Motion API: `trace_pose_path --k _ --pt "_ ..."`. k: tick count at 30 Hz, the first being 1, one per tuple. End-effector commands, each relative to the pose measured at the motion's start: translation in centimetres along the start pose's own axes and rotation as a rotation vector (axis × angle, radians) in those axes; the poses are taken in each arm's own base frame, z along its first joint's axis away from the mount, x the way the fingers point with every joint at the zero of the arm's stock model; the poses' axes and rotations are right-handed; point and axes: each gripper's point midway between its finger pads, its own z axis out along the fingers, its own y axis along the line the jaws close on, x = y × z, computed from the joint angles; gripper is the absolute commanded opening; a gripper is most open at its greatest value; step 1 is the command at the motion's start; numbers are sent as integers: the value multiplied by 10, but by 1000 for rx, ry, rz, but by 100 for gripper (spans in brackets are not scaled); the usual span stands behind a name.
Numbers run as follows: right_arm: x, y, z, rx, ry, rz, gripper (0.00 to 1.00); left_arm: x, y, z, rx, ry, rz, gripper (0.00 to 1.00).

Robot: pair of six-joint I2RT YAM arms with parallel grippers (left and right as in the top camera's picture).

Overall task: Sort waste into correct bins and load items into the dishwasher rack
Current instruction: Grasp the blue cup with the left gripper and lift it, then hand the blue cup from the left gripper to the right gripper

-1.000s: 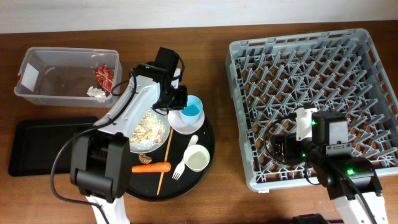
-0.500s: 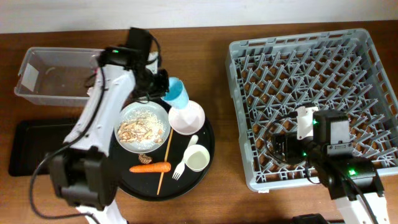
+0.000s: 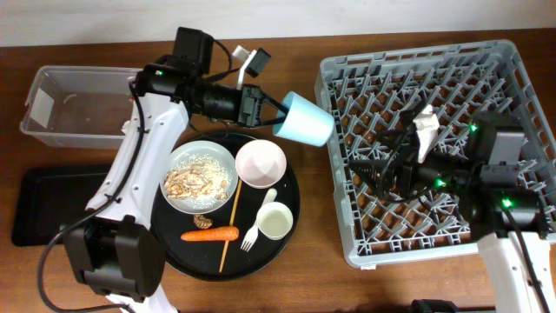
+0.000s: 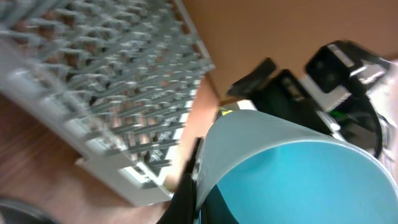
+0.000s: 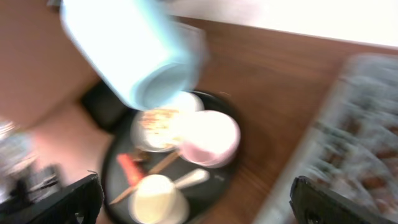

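Note:
My left gripper (image 3: 276,113) is shut on the rim of the light blue cup (image 3: 304,120) and holds it tilted in the air at the left edge of the grey dishwasher rack (image 3: 417,52). In the left wrist view the cup (image 4: 292,168) fills the lower right of the frame, with the rack (image 4: 106,74) behind it. My right gripper (image 3: 369,165) is open and empty over the rack, facing left. The white plate with rice and meat (image 3: 201,176), white bowl (image 3: 261,162), small white cup (image 3: 274,221), fork (image 3: 259,228), carrot (image 3: 211,234), wooden stick (image 3: 232,217) and brown scrap (image 3: 202,223) lie on the round tray.
The round black tray (image 3: 269,252) sits at centre left. The clear tub (image 3: 61,100) is at far left, with its right end behind my left arm, so the wrapper and tissue are hidden. The flat black tray (image 3: 52,209) lies below it.
My left arm lifted the blue cup off the round tray and swung it right to the rack's edge. My right gripper rose and turned left toward the cup.

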Motion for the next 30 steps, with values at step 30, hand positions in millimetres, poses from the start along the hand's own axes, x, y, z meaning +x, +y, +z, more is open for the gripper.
trace_pose_path --k 30 --pt "-24 32 -1 -255 -101 -114 86 26 -62 60 188 140 120 0"
